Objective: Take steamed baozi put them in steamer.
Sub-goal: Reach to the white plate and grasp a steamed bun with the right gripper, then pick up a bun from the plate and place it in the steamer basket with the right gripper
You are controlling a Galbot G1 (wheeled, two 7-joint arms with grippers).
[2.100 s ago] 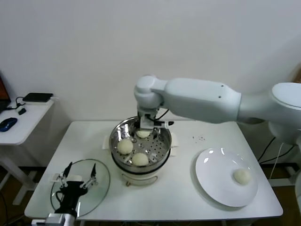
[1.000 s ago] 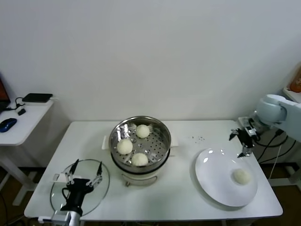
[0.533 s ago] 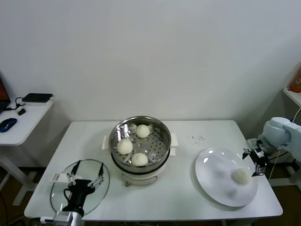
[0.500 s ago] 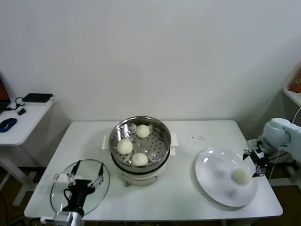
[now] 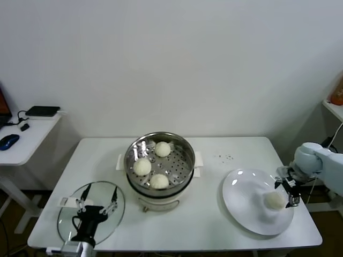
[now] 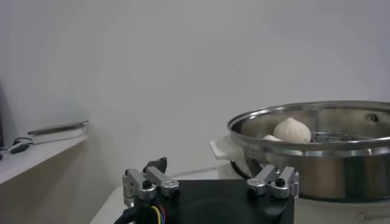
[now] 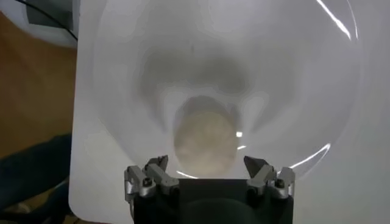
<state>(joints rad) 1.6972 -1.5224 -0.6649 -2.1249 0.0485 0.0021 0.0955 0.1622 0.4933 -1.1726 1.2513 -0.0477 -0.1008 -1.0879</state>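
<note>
The steel steamer stands on its white pot base mid-table and holds three cream-white baozi. A fourth baozi lies on the white plate at the right. My right gripper is open at the plate's right side, just above and beside that baozi; in the right wrist view the baozi sits ahead of the spread fingertips of the gripper. My left gripper is open, parked over the glass lid. The steamer shows in the left wrist view.
The glass lid lies at the table's front left. A side table with a mouse and a black box stands at the far left. The plate reaches close to the table's right and front edges.
My right arm left the steamer after dropping a third baozi, swung right, and came down to the plate beside the last baozi. The left arm barely moved.
</note>
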